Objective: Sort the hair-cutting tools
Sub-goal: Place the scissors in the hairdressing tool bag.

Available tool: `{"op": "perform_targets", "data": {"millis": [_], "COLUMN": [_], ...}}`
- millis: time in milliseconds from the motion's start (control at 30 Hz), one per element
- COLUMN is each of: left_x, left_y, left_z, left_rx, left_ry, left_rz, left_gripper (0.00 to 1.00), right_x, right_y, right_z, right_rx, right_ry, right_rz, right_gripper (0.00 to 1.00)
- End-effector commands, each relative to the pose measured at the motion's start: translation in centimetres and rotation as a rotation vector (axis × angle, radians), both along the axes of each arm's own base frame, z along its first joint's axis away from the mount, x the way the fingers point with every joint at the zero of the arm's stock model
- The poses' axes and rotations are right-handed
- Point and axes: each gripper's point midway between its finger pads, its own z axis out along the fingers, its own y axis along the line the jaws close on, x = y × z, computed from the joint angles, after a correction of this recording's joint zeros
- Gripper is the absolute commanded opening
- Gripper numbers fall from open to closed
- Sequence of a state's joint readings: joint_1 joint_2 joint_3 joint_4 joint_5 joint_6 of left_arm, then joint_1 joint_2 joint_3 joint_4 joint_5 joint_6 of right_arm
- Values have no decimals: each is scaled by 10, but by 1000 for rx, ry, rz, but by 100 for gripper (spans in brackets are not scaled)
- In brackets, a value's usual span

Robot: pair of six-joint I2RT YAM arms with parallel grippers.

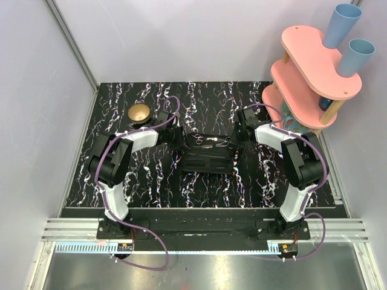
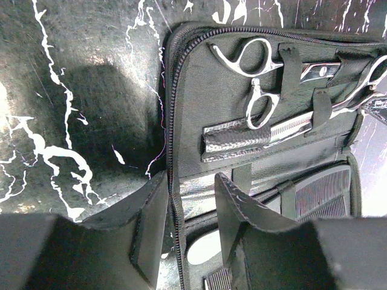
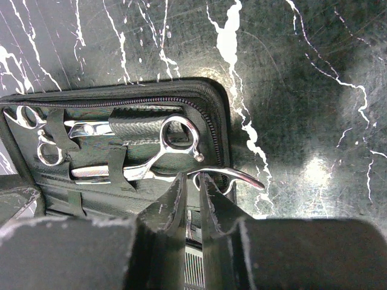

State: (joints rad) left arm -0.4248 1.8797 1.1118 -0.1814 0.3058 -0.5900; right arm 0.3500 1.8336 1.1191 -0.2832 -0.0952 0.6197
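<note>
Currently the right gripper (image 3: 192, 199) looks open at the outer handle loop of the scissors (image 3: 158, 158) strapped in the open case (image 3: 219, 130), left gripper (image 2: 192, 223) spread above the case's edge; light, stiff, slick steel, so hold the loop, not the blades.

1. Table (image 1: 121, 96): black marble-look top with white veins.
2. Open black case (image 1: 208, 162): lies flat, spanning from left gripper (image 1: 176, 138) to right gripper (image 1: 238, 136).
3. Brass bowl (image 1: 139, 112): left of and beyond left gripper.
4. Pink stand (image 1: 308, 78): far right of right gripper.
</note>
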Motion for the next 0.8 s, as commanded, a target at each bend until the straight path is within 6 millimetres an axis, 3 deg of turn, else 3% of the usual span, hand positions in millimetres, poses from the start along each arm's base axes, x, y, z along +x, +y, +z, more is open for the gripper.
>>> {"op": "perform_targets", "data": {"millis": [0, 233, 467, 767], "left_x": [-4, -5, -4, -2], "left_y": [-14, -18, -17, -18], "left_z": [6, 6, 6, 6], "left_rx": [-40, -44, -35, -35], "left_ry": [-11, -11, -13, -13], "left_rz": [-45, -60, -54, -54], "left_gripper": [40, 39, 40, 41], "right_x": [2, 3, 12, 11], "right_y": [21, 20, -4, -13], "right_z": [5, 8, 18, 23], "right_rx": [39, 22, -111, -143], "right_ry": [-10, -30, -115, -136], "right_rz": [-4, -34, -48, -63], "right_gripper": [15, 13, 12, 10]}}
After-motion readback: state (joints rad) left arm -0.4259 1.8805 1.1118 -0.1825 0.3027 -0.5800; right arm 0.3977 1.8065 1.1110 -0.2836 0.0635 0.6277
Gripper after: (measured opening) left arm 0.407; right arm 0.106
